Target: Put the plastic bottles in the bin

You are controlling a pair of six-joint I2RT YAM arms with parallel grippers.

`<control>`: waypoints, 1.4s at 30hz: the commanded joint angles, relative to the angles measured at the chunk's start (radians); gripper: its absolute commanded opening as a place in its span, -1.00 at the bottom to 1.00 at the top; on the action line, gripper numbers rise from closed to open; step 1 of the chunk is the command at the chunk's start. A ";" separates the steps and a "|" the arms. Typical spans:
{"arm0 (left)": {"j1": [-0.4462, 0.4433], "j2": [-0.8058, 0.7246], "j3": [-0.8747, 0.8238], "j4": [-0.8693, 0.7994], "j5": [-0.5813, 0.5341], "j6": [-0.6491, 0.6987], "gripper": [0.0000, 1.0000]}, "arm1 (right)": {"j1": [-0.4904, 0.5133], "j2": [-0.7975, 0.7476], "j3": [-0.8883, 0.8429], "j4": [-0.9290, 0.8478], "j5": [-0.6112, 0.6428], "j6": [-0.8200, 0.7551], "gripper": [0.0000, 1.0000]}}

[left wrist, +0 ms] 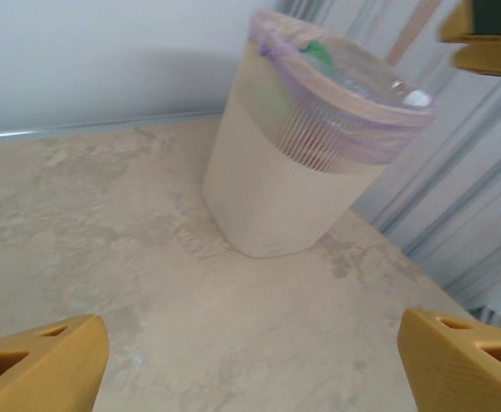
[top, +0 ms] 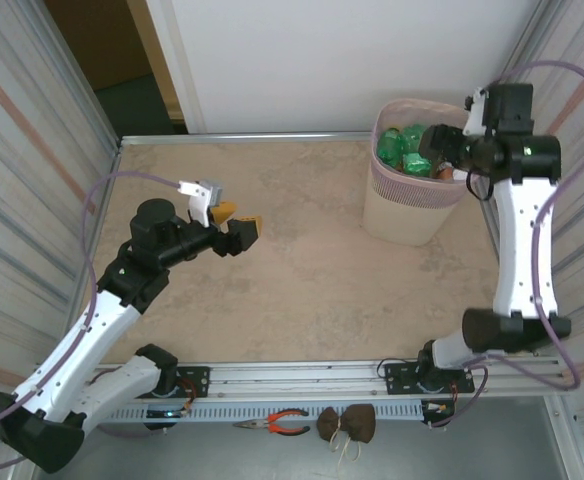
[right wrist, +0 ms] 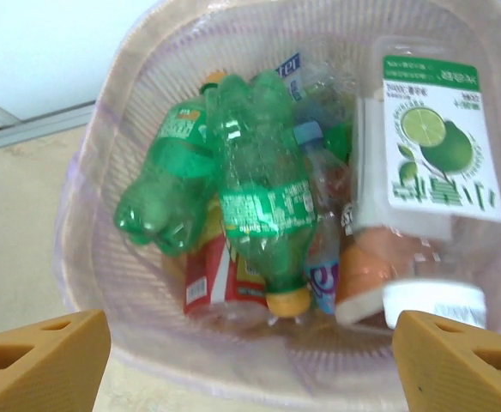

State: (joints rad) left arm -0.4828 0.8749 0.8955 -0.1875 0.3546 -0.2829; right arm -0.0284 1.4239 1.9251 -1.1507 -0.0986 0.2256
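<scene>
From above, the right tool (top: pixel 440 152) hangs directly over the mouth of the bin (top: pixel 402 215), which stands at the far right of the bench (top: pixel 302 290). The plastic bottles (top: pixel 404 148) fill it nearly to the rim. The left tool (top: pixel 234 225) is well apart from it, over the left middle of the bench, with its yellow fingers spread and nothing between them.

In the left wrist view, the left tool (left wrist: pixel 250 365) is released and empty, and it looks across the bare bench toward the bin (left wrist: pixel 276 197). A purple liner (left wrist: pixel 353 137) is folded over the rim, and one of the right tool's fingers (left wrist: pixel 482 53) shows just above it.

In the right wrist view, the right tool (right wrist: pixel 250 365) is also released: its jaws stand wide and grasp nothing. The bottles (right wrist: pixel 263 206) lie heaped beneath it, inside the bin wall (right wrist: pixel 96 197). A bottle with a lime label (right wrist: pixel 431 146) lies high on the pile.

I judge the step in hand to be the drop and the move away from the bin. To do it well, the right arm should rise straight up with its jaws wide before it swings aside. Then no finger hooks the liner or pushes the rim. The pile is high, so the top bottle could roll out if it is touched.
</scene>
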 commanded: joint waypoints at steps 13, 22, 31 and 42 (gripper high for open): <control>0.072 -0.070 -0.104 -0.176 -0.357 0.176 0.97 | -0.003 -0.595 -0.833 0.424 0.072 -0.078 0.98; 0.078 -0.147 -0.319 -0.023 -0.593 0.214 0.97 | -0.002 -0.641 -1.349 0.967 0.058 -0.062 0.98; 0.088 -0.102 -0.464 0.193 -0.743 0.353 0.97 | 0.008 -0.391 -1.554 1.529 0.211 -0.074 0.98; 0.368 0.100 -0.605 0.636 -0.455 0.356 0.97 | -0.067 -0.118 -1.556 1.823 0.195 -0.032 0.98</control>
State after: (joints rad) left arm -0.1692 0.9455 0.3164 0.2520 -0.2085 0.0750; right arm -0.0769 1.2778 0.3634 0.5545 0.0841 0.1738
